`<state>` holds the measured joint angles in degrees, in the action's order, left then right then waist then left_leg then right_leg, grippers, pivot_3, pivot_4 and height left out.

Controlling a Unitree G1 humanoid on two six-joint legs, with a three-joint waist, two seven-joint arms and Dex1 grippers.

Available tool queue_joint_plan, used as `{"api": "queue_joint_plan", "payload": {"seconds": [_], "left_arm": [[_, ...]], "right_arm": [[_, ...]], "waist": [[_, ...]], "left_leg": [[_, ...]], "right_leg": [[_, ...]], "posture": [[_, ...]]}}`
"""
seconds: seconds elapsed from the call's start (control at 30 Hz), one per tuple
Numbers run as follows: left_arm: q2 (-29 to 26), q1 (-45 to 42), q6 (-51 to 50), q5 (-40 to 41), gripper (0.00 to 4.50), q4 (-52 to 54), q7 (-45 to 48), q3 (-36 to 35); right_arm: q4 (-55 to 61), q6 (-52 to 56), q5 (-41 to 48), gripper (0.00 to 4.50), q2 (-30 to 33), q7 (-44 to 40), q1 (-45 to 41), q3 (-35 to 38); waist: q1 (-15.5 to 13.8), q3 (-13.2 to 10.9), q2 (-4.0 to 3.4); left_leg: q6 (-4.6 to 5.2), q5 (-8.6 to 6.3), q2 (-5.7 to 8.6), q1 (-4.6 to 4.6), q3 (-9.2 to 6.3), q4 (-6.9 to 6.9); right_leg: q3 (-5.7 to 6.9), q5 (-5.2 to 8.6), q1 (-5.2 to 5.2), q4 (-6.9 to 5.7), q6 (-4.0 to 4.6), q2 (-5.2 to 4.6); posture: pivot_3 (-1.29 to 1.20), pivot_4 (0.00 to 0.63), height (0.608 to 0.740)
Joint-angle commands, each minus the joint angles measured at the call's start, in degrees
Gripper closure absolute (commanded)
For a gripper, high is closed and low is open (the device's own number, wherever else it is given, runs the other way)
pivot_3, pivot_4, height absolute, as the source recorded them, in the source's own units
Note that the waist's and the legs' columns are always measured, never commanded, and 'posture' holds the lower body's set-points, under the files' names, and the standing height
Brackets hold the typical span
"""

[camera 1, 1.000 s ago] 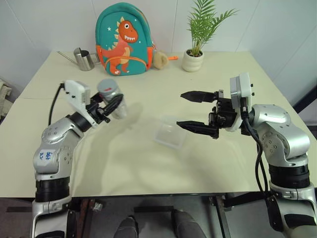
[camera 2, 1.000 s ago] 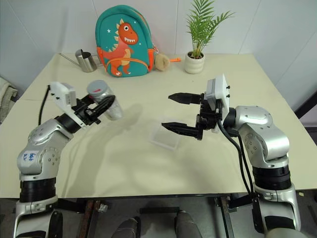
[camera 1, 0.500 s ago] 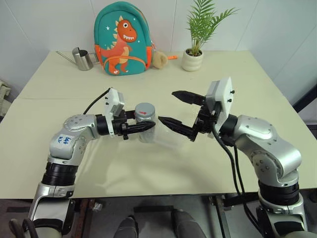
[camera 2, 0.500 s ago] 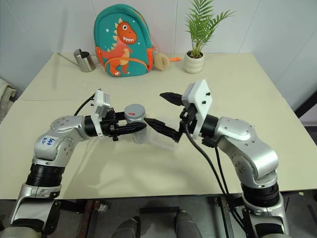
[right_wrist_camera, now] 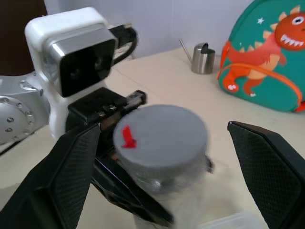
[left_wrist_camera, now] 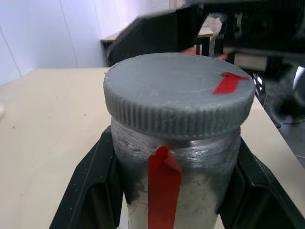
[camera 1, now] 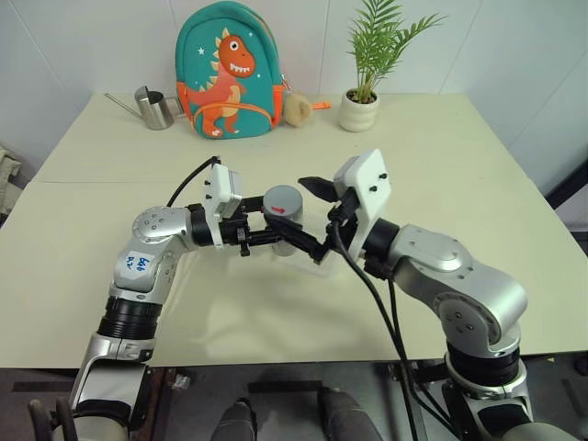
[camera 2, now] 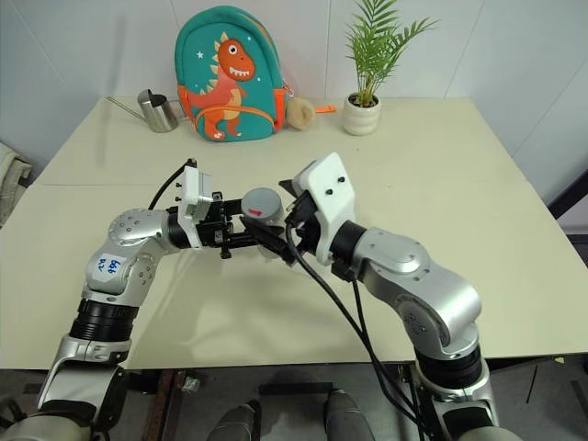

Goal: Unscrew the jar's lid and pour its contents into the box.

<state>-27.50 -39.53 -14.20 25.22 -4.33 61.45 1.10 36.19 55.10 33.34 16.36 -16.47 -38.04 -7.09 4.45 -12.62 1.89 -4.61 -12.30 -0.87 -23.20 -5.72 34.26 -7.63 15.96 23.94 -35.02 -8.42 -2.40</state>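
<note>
The left gripper [camera 1: 276, 236], clamped on the jar [left_wrist_camera: 181, 191], has swung it inward; the right gripper [right_wrist_camera: 162, 157], spread wide, now straddles the lid [right_wrist_camera: 159, 131], ready for unscrewing.

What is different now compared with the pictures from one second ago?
The left gripper, still shut on the jar, carried it from the robot's left side to the middle. The right gripper swung in and now stands open on either side of the lid, not yet closed. The backpack, watering can and plant stayed put.
</note>
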Motion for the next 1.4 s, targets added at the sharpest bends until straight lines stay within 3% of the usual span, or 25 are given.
{"api": "queue_joint_plan", "payload": {"seconds": [0.03,0.4,0.53,0.63,0.83,1.2,1.4], "left_arm": [[0.00,-1.32,1.85,-0.21,2.46,0.49,0.56,-0.43],[0.01,-1.80,0.62,0.82,2.46,0.56,1.93,-0.73],[0.03,-1.92,0.45,0.89,2.46,0.62,1.83,-0.91],[-0.04,-1.99,0.10,1.15,2.46,0.95,1.73,-1.12],[-0.21,-1.72,-0.79,2.12,2.46,1.66,1.91,-1.54],[-2.08,-1.97,-2.08,4.52,2.46,0.70,9.10,-1.17],[-3.25,-3.32,-1.50,5.00,2.46,-0.89,13.91,-0.98]], "right_arm": [[2.89,0.49,-0.11,0.00,-0.82,1.56,-1.48,-0.12],[2.32,-0.28,-1.35,0.00,-1.35,2.48,-1.96,-0.66],[1.85,0.00,-1.67,0.93,-0.70,1.72,-2.00,-1.41],[1.80,-0.43,-1.64,1.95,-0.55,0.74,-1.87,-1.87],[1.64,-2.10,0.05,1.96,-0.13,-3.30,-2.62,-1.39],[-1.65,-4.69,12.45,1.96,5.29,-25.97,-6.76,1.81],[-5.69,-6.77,13.30,1.96,5.90,-33.53,-9.55,2.00]], "waist": [[-0.03,0.00,0.00],[0.00,0.00,0.00],[0.04,0.00,0.00],[0.03,0.00,0.00],[0.04,0.00,0.00],[0.19,0.00,0.00],[0.20,0.00,0.00]], "left_leg": [[0.00,0.00,0.00,0.00,0.00,0.00],[0.00,0.00,0.00,0.00,-0.01,-0.01],[0.00,0.00,0.00,0.00,-0.01,-0.02],[0.00,0.00,0.00,0.00,-0.01,-0.02],[0.01,0.00,0.00,0.00,-0.01,-0.02],[0.01,0.00,0.00,0.01,-0.01,-0.04],[0.02,0.00,0.00,0.01,-0.01,-0.04]], "right_leg": [[0.00,0.00,0.00,0.00,0.00,0.00],[0.01,0.00,0.01,-0.05,0.00,0.00],[0.01,0.00,0.01,-0.05,0.00,0.00],[0.02,0.00,0.02,-0.05,0.00,0.00],[0.02,0.00,0.02,-0.05,0.00,0.00],[0.04,0.01,0.02,-0.06,0.00,0.01],[0.05,0.01,0.02,-0.07,-0.01,0.01]], "posture": [[0.00,0.150,0.740],[0.00,0.150,0.740],[0.00,0.150,0.740],[0.00,0.150,0.740],[0.00,0.150,0.740],[0.00,0.150,0.740],[0.00,0.150,0.740]]}}
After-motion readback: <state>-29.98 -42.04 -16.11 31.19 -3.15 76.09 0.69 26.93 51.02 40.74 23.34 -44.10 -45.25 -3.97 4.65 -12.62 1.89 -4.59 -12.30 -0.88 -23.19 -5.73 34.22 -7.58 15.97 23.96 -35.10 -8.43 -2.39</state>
